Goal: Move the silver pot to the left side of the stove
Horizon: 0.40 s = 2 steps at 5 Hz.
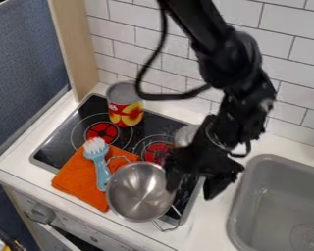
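Empty silver pot [139, 193] partly over orange cloth [78, 177]

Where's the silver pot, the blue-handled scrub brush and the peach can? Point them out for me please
Silver pot [139, 192]: camera view, on its inside bottom.
Blue-handled scrub brush [101, 169]: camera view, on its handle.
Peach can [125, 112]: camera view, on its label.

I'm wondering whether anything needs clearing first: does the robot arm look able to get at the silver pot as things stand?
Likely yes: the pincer hangs close by the silver pot, and nothing seems to stand between them; the blue brush lies on the pot's other side.
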{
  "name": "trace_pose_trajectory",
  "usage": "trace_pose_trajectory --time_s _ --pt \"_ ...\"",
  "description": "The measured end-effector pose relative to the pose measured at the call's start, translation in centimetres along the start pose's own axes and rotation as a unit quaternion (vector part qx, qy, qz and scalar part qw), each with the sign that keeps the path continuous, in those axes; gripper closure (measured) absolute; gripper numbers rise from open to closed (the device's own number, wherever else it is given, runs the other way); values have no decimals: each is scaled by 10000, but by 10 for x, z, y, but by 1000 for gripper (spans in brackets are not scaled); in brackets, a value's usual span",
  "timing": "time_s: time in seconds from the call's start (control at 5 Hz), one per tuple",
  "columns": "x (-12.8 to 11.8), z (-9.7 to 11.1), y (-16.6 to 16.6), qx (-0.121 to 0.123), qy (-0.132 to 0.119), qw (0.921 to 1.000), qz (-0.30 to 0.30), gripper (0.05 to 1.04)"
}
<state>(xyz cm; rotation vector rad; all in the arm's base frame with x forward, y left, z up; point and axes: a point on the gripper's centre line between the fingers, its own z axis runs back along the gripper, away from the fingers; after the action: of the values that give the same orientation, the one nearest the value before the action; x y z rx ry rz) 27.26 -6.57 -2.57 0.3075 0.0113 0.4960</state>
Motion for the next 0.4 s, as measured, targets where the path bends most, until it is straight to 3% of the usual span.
trace_pose_trajectory --time_s 0.4 --pt "0 -34 -10 404 224 9989 58 84"
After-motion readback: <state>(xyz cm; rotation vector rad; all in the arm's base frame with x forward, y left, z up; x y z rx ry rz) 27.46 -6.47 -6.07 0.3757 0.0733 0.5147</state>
